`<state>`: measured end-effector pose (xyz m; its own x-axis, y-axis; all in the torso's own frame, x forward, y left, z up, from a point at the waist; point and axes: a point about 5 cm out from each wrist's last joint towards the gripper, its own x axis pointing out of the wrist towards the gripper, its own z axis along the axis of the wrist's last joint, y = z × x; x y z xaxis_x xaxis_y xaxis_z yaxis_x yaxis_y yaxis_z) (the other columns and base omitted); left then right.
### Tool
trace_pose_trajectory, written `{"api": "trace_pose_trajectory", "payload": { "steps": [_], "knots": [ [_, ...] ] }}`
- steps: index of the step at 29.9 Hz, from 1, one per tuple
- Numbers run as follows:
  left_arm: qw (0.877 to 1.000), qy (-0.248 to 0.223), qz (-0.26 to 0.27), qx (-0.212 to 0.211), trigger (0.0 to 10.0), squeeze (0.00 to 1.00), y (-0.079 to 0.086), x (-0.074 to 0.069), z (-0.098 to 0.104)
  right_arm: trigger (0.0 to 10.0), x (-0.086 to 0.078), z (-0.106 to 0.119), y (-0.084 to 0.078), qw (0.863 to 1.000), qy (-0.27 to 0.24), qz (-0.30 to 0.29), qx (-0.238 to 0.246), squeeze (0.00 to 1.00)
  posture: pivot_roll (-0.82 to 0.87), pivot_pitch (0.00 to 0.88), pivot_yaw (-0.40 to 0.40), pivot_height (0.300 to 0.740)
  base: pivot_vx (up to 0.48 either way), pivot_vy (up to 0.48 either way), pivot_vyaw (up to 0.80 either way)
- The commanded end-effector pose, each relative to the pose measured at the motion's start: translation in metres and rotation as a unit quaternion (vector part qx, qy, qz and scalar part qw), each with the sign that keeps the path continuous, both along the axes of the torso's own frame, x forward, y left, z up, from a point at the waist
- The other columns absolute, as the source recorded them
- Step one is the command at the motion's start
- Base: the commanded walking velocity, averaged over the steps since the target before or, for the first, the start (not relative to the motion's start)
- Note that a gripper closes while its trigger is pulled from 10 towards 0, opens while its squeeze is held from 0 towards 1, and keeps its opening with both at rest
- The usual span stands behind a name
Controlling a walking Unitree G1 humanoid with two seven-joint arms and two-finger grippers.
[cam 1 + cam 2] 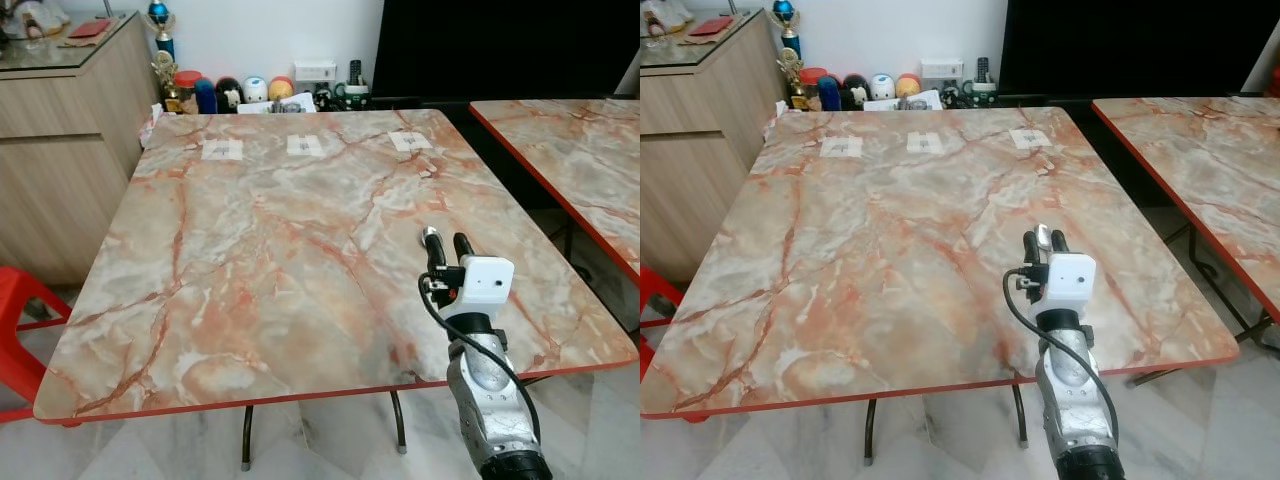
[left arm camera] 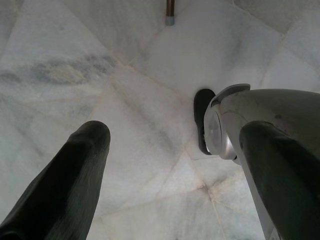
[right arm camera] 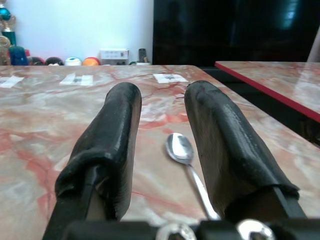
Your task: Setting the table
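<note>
Marble-patterned, the table (image 1: 250,250) carried a metal spoon (image 3: 186,165) near its front right corner. In the right wrist view the spoon lay flat between the parted fingers of the right gripper (image 1: 448,246); the head views hid all but its bowl behind that gripper. The left gripper (image 2: 170,165) hung wide open over floor tiles (image 2: 140,55).
</note>
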<state>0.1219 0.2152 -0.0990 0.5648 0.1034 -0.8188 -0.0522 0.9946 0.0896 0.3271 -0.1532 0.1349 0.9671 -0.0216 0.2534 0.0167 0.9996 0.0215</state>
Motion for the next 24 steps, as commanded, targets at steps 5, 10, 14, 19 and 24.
{"api": "trace_pose_trajectory", "payload": {
  "steps": [5,10,14,19,24],
  "knots": [
    [1.0,0.023,-0.005,-0.002,10.0,0.0,0.002,-0.018,-0.005,10.0,0.0,-0.002,-0.003,1.0,0.006,-0.006,0.0,0.0,0.02,0.071,-0.024,0.74,0.097,-0.229,0.0],
    [1.0,0.027,-0.003,-0.001,10.0,0.0,0.004,-0.023,-0.005,10.0,-0.001,-0.004,-0.003,1.0,0.008,-0.006,0.0,0.0,0.02,0.072,-0.024,0.74,0.241,-0.338,0.0],
    [1.0,0.027,-0.002,-0.001,10.0,0.0,0.004,-0.024,-0.006,10.0,-0.001,-0.004,-0.003,1.0,0.009,-0.006,0.0,0.0,0.02,0.072,-0.024,0.74,0.12,-0.277,0.0],
    [1.0,0.031,0.0,-0.002,10.0,0.0,0.001,-0.027,-0.007,10.0,-0.001,-0.006,-0.004,1.0,0.015,-0.004,-0.002,0.0,0.02,0.076,-0.024,0.74,0.0,0.0,0.0],
    [1.0,0.025,-0.004,-0.01,10.0,0.0,-0.013,-0.017,-0.007,10.0,-0.001,-0.008,-0.002,1.0,0.024,0.0,-0.004,0.0,0.02,0.082,-0.025,0.74,0.0,0.0,0.0]
  ]
}}
